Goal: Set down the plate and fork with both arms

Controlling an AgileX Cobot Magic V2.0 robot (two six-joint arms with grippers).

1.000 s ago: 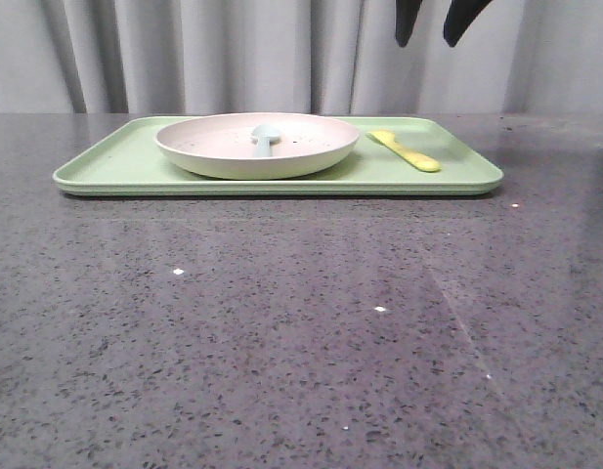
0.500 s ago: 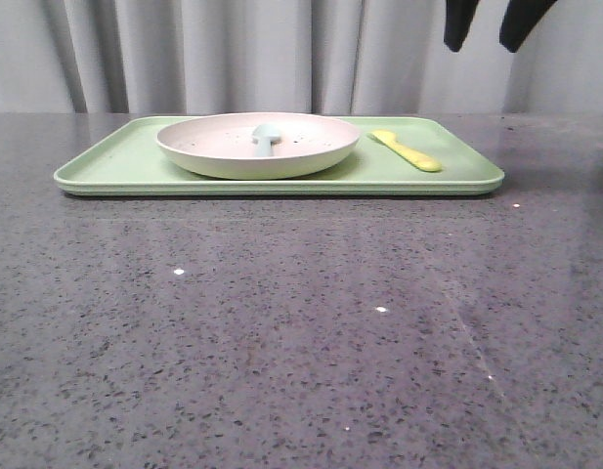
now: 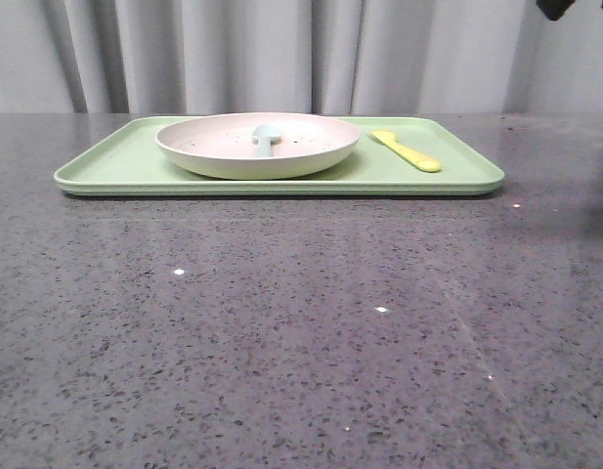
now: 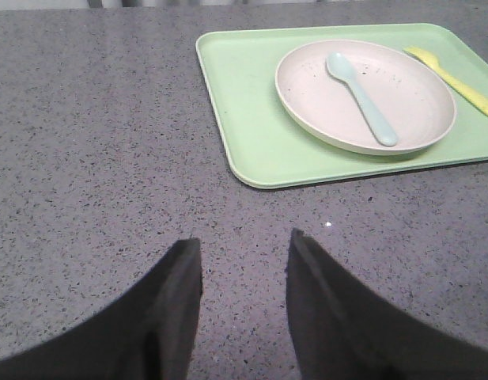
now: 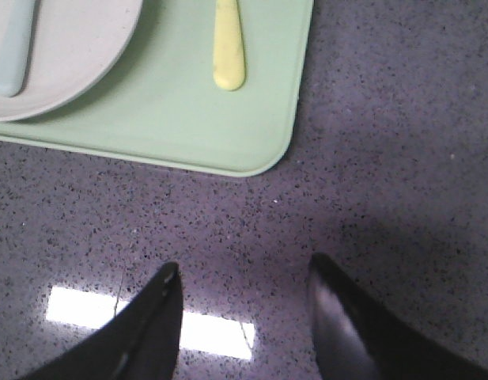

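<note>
Item: plate (image 3: 257, 145), round, pale pink with dark speckles, resting on my light-green tray (image 3: 115, 166), toward its middle. A pale blue-green spoon (image 4: 361, 85) lies inside the plate, bowl end toward the far side in the front view.

Item: fork (image 3: 406, 150), pale yellow, lying flat on the tray just to the right of the plate, apart from it, its handle (image 5: 228, 49) pointing toward the tray's near right corner.

Item: tray, sitting on the grey speckled counter (image 3: 301, 322), in front of a grey curtain (image 3: 281, 54).

Item: my left tool (image 4: 244, 245), fingers spread apart, holding nothing, hanging over bare counter near the tray's left near corner.

Item: my right tool (image 5: 244, 273), fingers likewise parted and empty, over bare counter just off the tray's right near corner. In the front view only a dark tip of it (image 3: 555, 8) shows at the top right edge.
</note>
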